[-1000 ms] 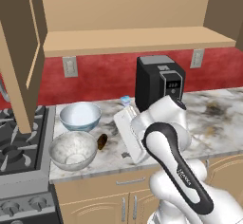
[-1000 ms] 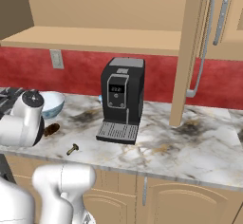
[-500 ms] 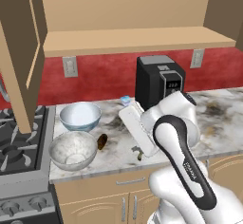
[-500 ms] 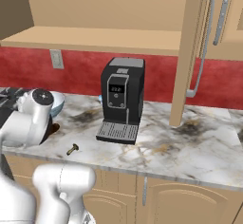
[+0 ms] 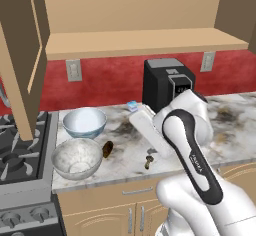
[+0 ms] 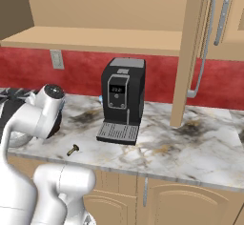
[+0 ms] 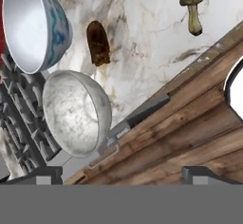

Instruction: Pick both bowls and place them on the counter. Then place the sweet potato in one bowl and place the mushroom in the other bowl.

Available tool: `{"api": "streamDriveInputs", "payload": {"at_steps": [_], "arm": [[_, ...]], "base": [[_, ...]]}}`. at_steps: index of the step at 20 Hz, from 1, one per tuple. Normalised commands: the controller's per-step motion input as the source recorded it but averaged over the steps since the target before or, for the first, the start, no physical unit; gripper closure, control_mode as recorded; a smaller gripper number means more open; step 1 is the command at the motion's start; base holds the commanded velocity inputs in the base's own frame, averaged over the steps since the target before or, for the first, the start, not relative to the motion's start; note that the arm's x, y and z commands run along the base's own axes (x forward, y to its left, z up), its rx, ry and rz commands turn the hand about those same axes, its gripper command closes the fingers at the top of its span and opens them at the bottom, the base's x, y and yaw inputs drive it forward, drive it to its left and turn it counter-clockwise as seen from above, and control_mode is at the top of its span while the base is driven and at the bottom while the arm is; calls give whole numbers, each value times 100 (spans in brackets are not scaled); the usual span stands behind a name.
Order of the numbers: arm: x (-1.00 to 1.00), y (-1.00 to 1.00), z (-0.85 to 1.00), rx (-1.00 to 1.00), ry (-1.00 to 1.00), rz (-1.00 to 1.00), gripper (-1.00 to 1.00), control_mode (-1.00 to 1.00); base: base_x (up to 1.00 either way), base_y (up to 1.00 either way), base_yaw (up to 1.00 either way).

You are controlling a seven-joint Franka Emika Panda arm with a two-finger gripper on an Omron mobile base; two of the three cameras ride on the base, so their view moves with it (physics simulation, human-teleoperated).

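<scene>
My tool (image 7: pixel 121 173) stands spread wide, its two dark tips far apart at the bottom of the hand view, with nothing between them. It hangs past the front edge of the desk (image 5: pixel 125 152), looking down over the wooden floor and the cabinet fronts; in the left base view my own arm partly hides it.

Nearest along its line of sight is the grey bowl (image 7: pixel 76 113), sitting upright on the desk at its front edge, close to the stove (image 5: pixel 17 150). Just behind it sits the blue bowl (image 7: pixel 35 26), also upright, its pale inside bare. The two bowls are near each other; I cannot tell if their rims touch.

The sweet potato (image 7: pixel 98 42) lies on the marble just beside both bowls, on the side away from the stove, touching neither as far as I can see. In the left base view it is the dark lump (image 5: pixel 107 148) next to the grey bowl (image 5: pixel 76 158), with the blue bowl (image 5: pixel 84 122) behind.

The mushroom (image 7: pixel 192 10) lies on its side farther along the desk, well apart from the sweet potato and near the front edge. The left base view (image 5: pixel 148 161) and the right base view (image 6: pixel 72 149) show it close to my arm.

Behind, a black coffee machine (image 6: pixel 121 100) stands against the red wall.
</scene>
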Motion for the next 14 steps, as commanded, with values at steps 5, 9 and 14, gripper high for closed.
{"api": "streamDriveInputs", "payload": {"at_steps": [5, 9, 14], "arm": [[42, -11, -13, -1, -3, 3, -100, -100], [25, -1, -36, 0, -16, 2, -100, -100], [35, 1, -37, -1, -24, 0, -100, -100]], "base": [[0, 0, 0], [0, 0, 0], [0, 0, 0]]}}
